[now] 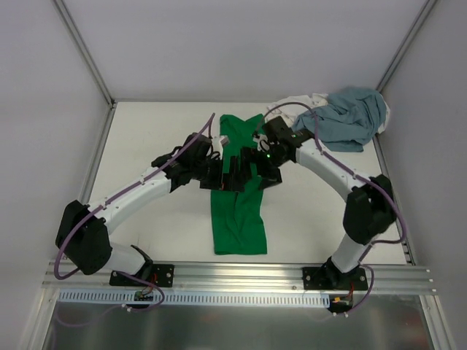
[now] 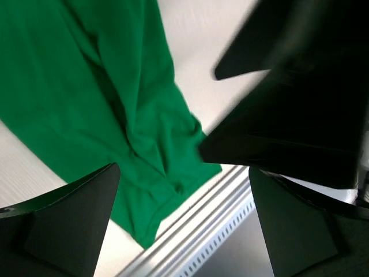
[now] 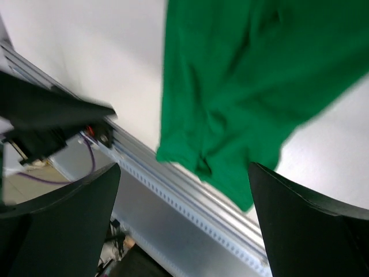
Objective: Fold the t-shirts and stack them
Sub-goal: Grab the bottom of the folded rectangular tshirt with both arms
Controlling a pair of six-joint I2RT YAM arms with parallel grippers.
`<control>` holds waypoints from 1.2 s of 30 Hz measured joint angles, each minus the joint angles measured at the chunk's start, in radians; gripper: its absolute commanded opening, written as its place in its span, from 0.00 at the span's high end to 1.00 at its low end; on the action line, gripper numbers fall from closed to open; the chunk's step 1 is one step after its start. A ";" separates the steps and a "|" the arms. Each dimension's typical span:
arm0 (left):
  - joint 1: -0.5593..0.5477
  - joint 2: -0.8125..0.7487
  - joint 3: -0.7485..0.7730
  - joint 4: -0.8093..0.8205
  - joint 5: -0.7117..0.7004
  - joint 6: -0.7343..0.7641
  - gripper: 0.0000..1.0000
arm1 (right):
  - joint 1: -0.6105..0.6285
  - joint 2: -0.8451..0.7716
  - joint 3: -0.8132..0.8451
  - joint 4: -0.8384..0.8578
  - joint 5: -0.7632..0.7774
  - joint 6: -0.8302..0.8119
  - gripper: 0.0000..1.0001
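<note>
The green t-shirt [image 1: 239,211] lies flat on the white worktop [image 1: 153,131], folded into one long thin strip; one short end points to the back wall, and the other short end lies close to the metal rail [image 1: 241,275] where the arms are bolted on.

Both tools hang over the middle of the green t-shirt; the left tool [image 1: 221,175] is over its left edge and the right tool [image 1: 264,166] is over its right edge; the two are very near each other, but I cannot tell if they touch.

In the left wrist view the black fingers [image 2: 69,225] stand far apart with nothing between them; the green t-shirt shows below them, with soft wrinkles, and its short end lies by the rail; the left tool holds nothing. In the right wrist view the fingers [image 3: 305,225] are wide apart and empty too, with the green t-shirt down below; I cannot tell if either tool touches the cloth.

Behind the green t-shirt and to its right, in the far corner of the worktop, the grey-blue t-shirt [image 1: 350,117] sits in a crumpled heap; it lies on top of the white t-shirt [image 1: 303,102], which peeks out at the sides of the heap.
</note>
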 measured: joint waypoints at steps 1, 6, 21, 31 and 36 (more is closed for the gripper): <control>0.000 0.000 0.021 0.011 -0.016 0.009 0.03 | 0.000 0.053 0.073 -0.002 -0.004 -0.007 0.01; 0.007 0.005 0.126 0.009 -0.073 0.047 0.03 | 0.000 0.285 0.305 0.024 -0.033 -0.031 0.00; 0.020 -0.148 0.174 -0.101 -0.185 0.088 0.02 | -0.026 0.428 0.250 -0.014 -0.018 -0.092 0.01; 0.020 -0.151 0.179 -0.135 -0.194 0.088 0.01 | -0.026 0.507 0.288 -0.030 -0.034 -0.082 0.01; 0.020 -0.151 0.198 -0.158 -0.211 0.090 0.01 | -0.024 0.569 0.379 -0.083 -0.051 -0.071 0.01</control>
